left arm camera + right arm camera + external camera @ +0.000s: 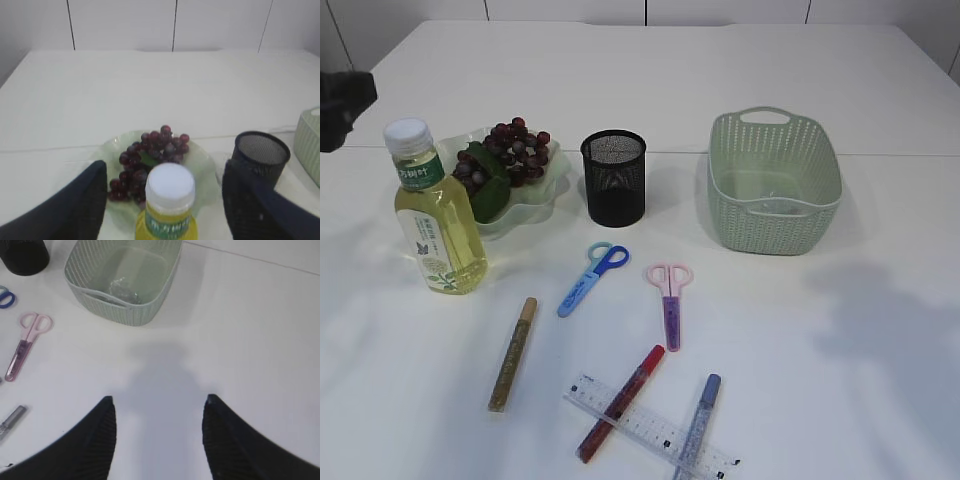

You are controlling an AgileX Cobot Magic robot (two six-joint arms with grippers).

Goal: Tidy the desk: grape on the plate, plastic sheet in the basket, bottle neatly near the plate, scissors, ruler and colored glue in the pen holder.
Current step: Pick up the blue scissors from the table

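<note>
Left fingers [165,200] stand wide apart, in the air short of the bottle [169,202]. Right fingers [157,440] are spread over bare desk [250,340], holding nothing.

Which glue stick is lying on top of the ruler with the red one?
The silver-blue glue stick. It crosses the ruler beside the red glue stick, while the gold glue stick lies apart on the table.

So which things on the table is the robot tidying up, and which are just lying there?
For the job:
- grapes on the plate
- bottle
- pen holder
- basket with the plastic sheet inside
- blue scissors, pink scissors
- ruler
- three glue pens: gold, red, silver

Just lying about:
- nothing that I can see
</note>
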